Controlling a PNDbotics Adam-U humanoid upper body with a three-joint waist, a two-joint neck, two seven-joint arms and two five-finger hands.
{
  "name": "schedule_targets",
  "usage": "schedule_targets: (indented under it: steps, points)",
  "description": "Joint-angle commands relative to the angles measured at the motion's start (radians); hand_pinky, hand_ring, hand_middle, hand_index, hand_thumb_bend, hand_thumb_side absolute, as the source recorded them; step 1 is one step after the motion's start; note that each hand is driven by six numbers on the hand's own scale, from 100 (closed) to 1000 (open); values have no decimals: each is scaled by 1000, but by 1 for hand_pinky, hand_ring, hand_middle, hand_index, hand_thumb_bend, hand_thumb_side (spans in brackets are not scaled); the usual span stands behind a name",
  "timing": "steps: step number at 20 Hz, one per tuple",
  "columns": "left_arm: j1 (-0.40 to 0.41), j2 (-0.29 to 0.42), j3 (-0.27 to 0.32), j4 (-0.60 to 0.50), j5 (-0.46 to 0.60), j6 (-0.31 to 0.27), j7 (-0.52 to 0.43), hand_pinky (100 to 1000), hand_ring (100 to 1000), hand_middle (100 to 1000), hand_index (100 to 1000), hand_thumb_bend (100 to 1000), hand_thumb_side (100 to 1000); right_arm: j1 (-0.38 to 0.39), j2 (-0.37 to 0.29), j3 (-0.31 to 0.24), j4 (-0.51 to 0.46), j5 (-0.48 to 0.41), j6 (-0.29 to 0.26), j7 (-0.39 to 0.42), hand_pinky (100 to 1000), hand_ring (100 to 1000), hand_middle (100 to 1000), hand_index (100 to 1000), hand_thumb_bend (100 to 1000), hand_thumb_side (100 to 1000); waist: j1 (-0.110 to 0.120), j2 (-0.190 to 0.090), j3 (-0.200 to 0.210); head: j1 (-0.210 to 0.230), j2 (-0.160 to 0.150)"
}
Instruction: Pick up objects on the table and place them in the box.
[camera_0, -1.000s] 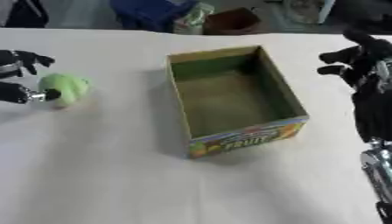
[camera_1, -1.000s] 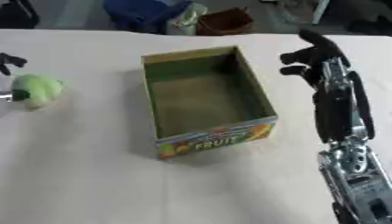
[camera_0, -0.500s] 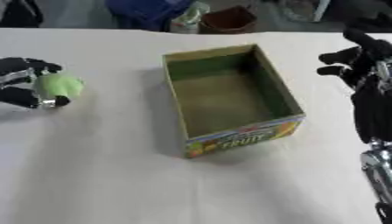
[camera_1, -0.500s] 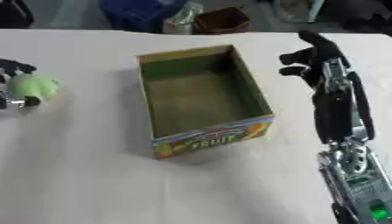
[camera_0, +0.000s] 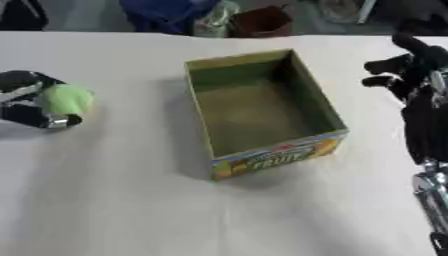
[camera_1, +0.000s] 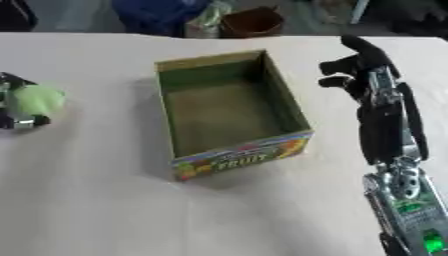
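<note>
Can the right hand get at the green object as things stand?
Probably not. The right hand sits to the right of the box, while the green object lies far left of it, with the left hand already curled around it and the box in between.

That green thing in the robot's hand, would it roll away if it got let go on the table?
Probably not. The green thing looks lumpy rather than round, so it shouldn't roll far across the smooth white table. Its fuzzy, pale look hints at something light and soft, unlikely to break. The left hand curls round it, which should check rolling.
</note>
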Motion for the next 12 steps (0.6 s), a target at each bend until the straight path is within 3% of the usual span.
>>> schedule_targets:
  steps: [1,4,8,11,12]
  points:
    - [-18,13,7,-6,2,1,30,543,624,584,786,477,753,-9,-9,-5,-20,-2,0,2,640,718,539,872,100,1000,1,-15,-1,-1,-7]
    - [-17,12,7,-7,3,7,54,487,570,538,724,429,707,-9,-8,-5,-20,-2,0,2,641,718,539,873,100,1000,0,-15,-1,0,-9]
    - [-15,14,3,-11,-7,18,90,443,527,501,685,268,592,-7,-7,-6,-20,-3,1,4,642,719,539,874,100,1000,0,-17,-1,0,-9]
    - [-16,16,-2,-19,-20,20,108,396,496,483,664,126,382,-6,-6,-6,-20,-3,2,4,642,719,539,874,100,1000,2,-18,0,0,-10]
    - [-15,16,-2,-21,-24,20,114,350,476,472,640,100,273,-7,-5,-5,-20,-3,3,5,642,719,539,874,100,1000,2,-18,0,1,-10]
